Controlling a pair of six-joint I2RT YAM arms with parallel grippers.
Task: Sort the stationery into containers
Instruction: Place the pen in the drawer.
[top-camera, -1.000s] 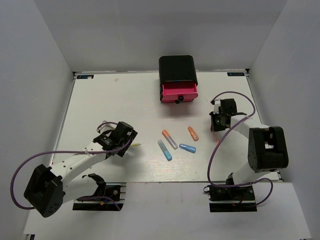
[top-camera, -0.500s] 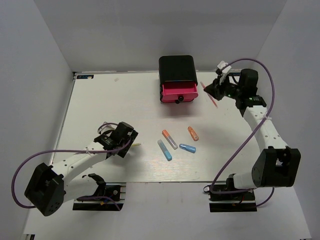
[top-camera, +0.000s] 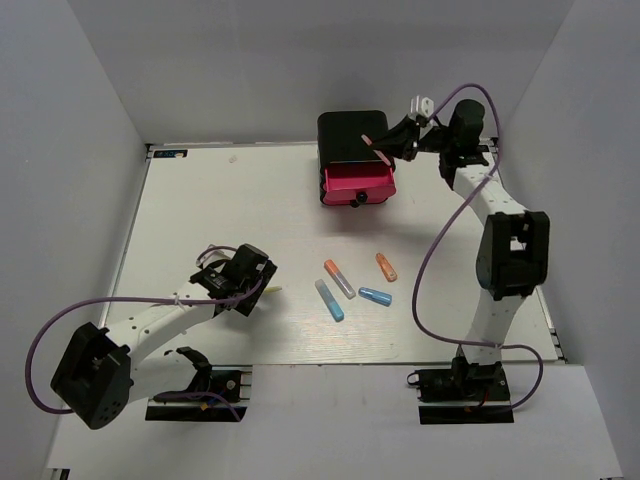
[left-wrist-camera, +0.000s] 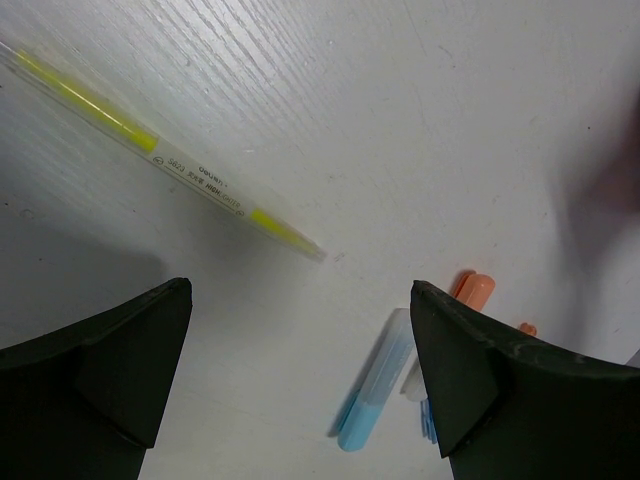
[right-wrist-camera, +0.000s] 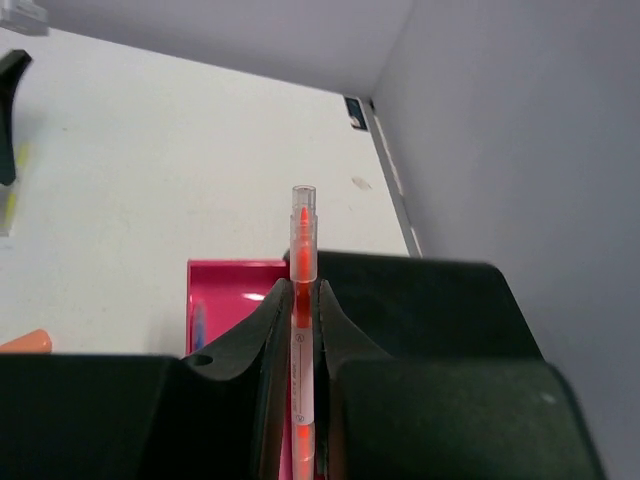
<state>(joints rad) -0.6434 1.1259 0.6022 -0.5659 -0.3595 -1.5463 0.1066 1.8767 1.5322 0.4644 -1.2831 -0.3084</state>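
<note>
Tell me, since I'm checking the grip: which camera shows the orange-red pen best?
The right wrist view: the orange-red pen stands centre frame, clamped between the right gripper's fingers over the pink drawer. The top external view shows only a thin sliver at the black case. The left wrist view misses it.

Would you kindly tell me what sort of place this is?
Probably a robot lab test cell: a white table boxed in by plain grey panels, a left arm and right arm bolted at its near edge, and only a drawer box and a few markers laid out.
</note>
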